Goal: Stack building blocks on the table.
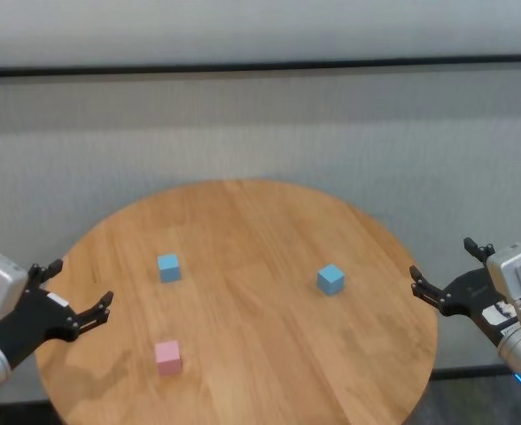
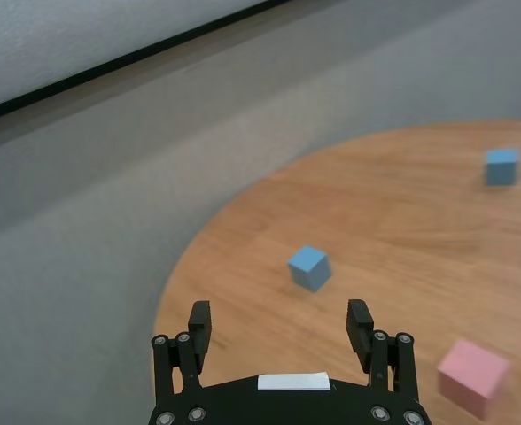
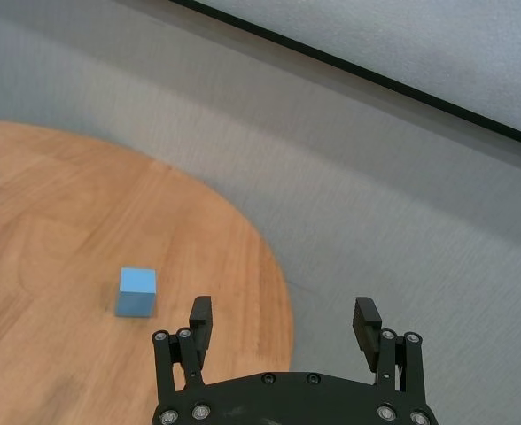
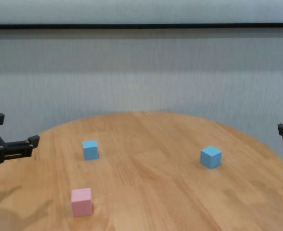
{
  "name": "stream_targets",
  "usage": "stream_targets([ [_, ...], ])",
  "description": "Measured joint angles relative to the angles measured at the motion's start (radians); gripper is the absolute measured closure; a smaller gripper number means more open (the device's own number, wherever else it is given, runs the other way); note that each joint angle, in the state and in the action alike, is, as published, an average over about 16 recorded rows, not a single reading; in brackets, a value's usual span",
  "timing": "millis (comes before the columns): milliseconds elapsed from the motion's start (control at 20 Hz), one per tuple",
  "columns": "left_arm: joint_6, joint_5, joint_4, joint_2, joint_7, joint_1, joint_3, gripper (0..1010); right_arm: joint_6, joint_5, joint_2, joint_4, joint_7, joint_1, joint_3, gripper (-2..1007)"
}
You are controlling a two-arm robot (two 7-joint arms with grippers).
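So, nothing's stacked yet, this looks like the very start.

Head view: the big round table with the light brown wood-grain top (image 1: 243, 212) carries three small matte cubes, all well apart. One light blue cube (image 1: 168, 267) sits toward the table's left edge, the other light blue cube (image 1: 330, 279) toward the right edge, and the pale pink cube (image 1: 167, 357) near the front-left edge. The left gripper (image 1: 81, 297) hovers over the left edge with its jaws spread wide and nothing in them. The right gripper (image 1: 444, 274) hangs just off the right edge, also wide open and empty.

Left wrist view: both black fingers are spread, and the left-hand blue cube (image 2: 309, 266) lies out beyond them, with the pink cube (image 2: 472, 375) closer in and off to one side.

Right wrist view: open fingers again, hanging past the table's rim, with the right-hand blue cube (image 3: 136, 291) on the wood near that edge.

Chest view: same story, three single cubes flat on the table, both grippers out at the sides.

My guess is the step in hand is picking a first block. The next move calls for one gripper to come down over a cube, line its fingers up with two flat faces, and close squarely so it doesn't twist.
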Motion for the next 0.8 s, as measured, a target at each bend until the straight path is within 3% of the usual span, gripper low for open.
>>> stream_targets([
  [400,-0.046,-0.076,-0.002,0.025,-0.174,0.010,-0.008,7,0.000,0.000,0.000,0.000,0.000,0.000,0.000,4],
  [800,-0.075,-0.101,0.030,-0.003,-0.294,-0.008,0.017,7,0.000,0.000,0.000,0.000,0.000,0.000,0.000,4],
])
